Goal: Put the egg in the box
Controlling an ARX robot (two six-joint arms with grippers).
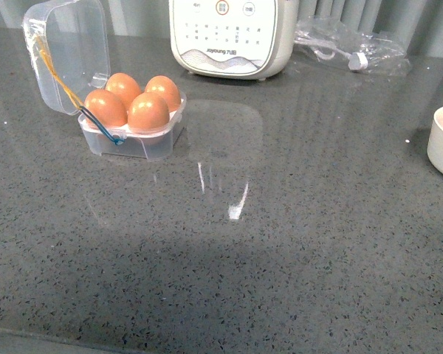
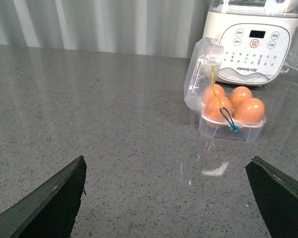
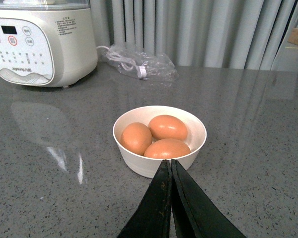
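A: Where's the egg?

B: The nearest egg (image 1: 148, 110) sits in a cup of the box (image 1: 136, 146). Three more fill the other cups. Each stands on end, long axis about upright, narrower end up.

A: What could go wrong?

B: Every cup looks taken, so another from the bowl (image 3: 139, 168) would find no seat and might roll onto the bench (image 1: 280, 258). The lid (image 1: 66, 51) stands open; a careless push could slide the light box or crack a shell.

A: And the pincers?

B: Left pincer (image 2: 167, 161) is spread wide and empty, well short of the box. Right pincer (image 3: 170, 161) is pressed together and empty, just before the bowl.
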